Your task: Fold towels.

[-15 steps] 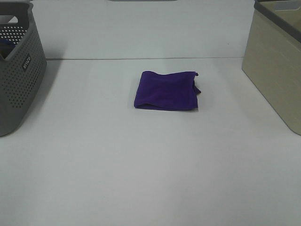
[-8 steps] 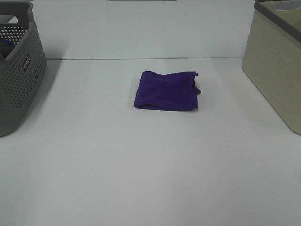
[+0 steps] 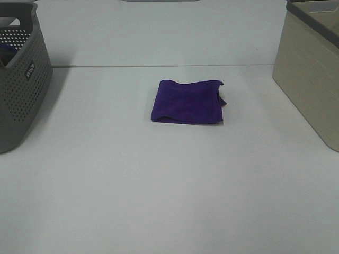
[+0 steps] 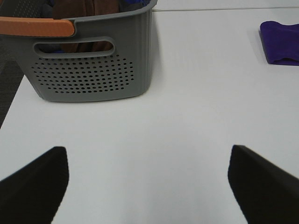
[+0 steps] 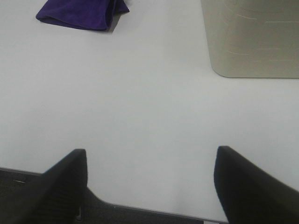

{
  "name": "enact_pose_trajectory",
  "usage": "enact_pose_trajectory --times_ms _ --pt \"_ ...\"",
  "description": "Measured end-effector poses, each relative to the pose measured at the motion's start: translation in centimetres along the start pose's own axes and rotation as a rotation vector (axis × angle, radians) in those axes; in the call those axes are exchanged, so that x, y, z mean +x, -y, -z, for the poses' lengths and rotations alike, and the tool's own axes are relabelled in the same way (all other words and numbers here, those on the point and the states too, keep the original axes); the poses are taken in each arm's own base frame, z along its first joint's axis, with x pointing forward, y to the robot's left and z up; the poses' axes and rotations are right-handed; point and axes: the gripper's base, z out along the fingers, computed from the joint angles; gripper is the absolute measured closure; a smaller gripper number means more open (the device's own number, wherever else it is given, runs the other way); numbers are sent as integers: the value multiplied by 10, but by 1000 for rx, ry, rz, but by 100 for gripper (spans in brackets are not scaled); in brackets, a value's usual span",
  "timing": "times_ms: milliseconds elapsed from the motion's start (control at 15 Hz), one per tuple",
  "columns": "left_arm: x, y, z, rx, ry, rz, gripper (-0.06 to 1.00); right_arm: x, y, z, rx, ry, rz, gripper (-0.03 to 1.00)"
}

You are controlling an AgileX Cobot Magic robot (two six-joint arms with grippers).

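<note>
Centrally, folded towel (image 3: 186, 101), edges free

White desk (image 3: 159, 180), evenly lit. Grey perforated basket (image 3: 18, 79) at left edge; beige bin (image 3: 312, 79) at right edge. Pale wall (image 3: 159, 32) behind.

Both baskets (image 3: 21, 74) cut off at edges

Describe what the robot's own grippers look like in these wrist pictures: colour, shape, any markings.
Only the fingers show. The left gripper has two plain black fingers, broad wedges with slanted inner edges. The right gripper looks the same: two matte black, tapered fingers. No markings, cables or labels are visible on either, and the arms themselves are out of view, also in the high view.
</note>
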Motion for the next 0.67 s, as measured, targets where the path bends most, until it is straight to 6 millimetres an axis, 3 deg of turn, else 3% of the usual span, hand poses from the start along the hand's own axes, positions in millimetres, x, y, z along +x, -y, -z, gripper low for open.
enact_pose_trajectory --times_ms 667 --pt "0 1 0 6 -2 5 9 0 0 0 0 0 0 22"
